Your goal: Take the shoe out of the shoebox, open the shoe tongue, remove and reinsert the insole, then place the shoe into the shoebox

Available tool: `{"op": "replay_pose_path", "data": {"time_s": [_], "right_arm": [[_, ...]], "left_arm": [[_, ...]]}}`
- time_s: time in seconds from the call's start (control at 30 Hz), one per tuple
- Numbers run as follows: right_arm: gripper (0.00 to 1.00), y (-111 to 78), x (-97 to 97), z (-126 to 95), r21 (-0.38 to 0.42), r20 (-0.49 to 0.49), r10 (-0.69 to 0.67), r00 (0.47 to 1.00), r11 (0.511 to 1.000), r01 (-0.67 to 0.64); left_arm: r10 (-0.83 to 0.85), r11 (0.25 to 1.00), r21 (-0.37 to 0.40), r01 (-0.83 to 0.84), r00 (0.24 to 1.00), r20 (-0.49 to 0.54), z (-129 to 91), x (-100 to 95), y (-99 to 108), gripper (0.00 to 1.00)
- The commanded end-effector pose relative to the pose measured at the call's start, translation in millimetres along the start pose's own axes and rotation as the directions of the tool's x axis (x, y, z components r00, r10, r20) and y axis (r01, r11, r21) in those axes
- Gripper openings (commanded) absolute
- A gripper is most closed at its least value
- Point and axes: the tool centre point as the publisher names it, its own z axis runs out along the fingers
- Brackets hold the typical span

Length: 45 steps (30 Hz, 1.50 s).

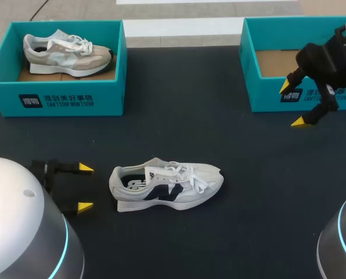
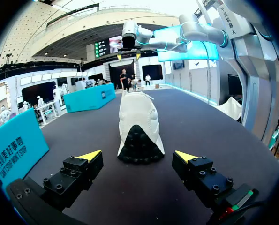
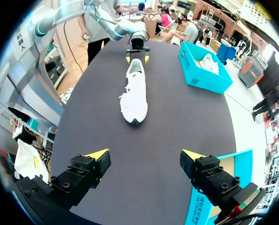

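- A white shoe point(image 1: 166, 187) stands on its sole in the middle of the dark surface point(image 1: 219, 133), outside both boxes, toe pointing right.
- The left hand point(image 1: 85, 188) sits low just behind the heel, not touching it. Its fingers are spread wide with nothing in them.
- The right hand point(image 1: 292, 103) hangs by the front wall of the right box point(image 1: 266, 96), fingers wide apart, also holding nothing.
- The left box point(image 1: 56, 99) holds a grey shoe point(image 1: 65, 52).
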Motion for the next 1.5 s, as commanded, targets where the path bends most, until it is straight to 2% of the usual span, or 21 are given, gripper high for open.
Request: {"op": "replay_pose_path", "data": {"time_s": [0.03, 0.57, 0.73, 0.77, 1.03, 1.13, 1.43, 1.5], "right_arm": [[1.0, 0.5, -1.3, 0.8, 0.003, -0.002, 0.001, 1.0, 1.0, -0.001], [1.0, 0.5, -1.3, 0.8, 0.003, -0.002, 0.001, 1.0, 1.0, -0.001], [1.0, 0.5, -1.3, 0.8, 0.003, -0.002, 0.001, 1.0, 1.0, -0.001], [1.0, 0.5, -1.3, 0.8, 0.003, -0.002, 0.001, 1.0, 1.0, -0.001], [1.0, 0.5, -1.3, 0.8, 0.003, -0.002, 0.001, 1.0, 1.0, -0.001], [1.0, 0.5, -1.3, 0.8, 0.003, -0.002, 0.001, 1.0, 1.0, -0.001], [1.0, 0.5, -1.3, 0.8, 0.003, -0.002, 0.001, 1.0, 1.0, -0.001], [1.0, 0.5, -1.3, 0.8, 0.003, -0.002, 0.001, 1.0, 1.0, -0.001]], "left_arm": [[-0.008, 1.0, -0.012, 0.008, 1.0, 0.013, 15.5, -0.4, -2.6, 1.0], [-0.027, 1.0, -0.006, 0.027, 0.999, 0.019, 53.7, -2.9, -11.7, 1.0], [-0.026, 1.0, -0.009, 0.026, 1.0, 0.014, 65.0, 4.3, -12.5, 1.0], [-0.025, 1.0, -0.01, 0.025, 1.0, 0.01, 68.8, 0.4, -12.4, 1.0], [-0.024, 1.0, -0.011, 0.024, 1.0, -0.004, 83.3, 2.3, -14.5, 1.0], [-0.026, 1.0, -0.014, 0.026, 1.0, -0.006, 90.4, -2.8, -13.6, 1.0], [-0.022, 0.999, -0.026, 0.021, 0.999, -0.029, 103.1, 6.3, -15.4, 1.0], [-0.022, 0.999, -0.027, 0.021, 0.999, -0.032, 105.7, 3.4, -15.0, 1.0]]}}
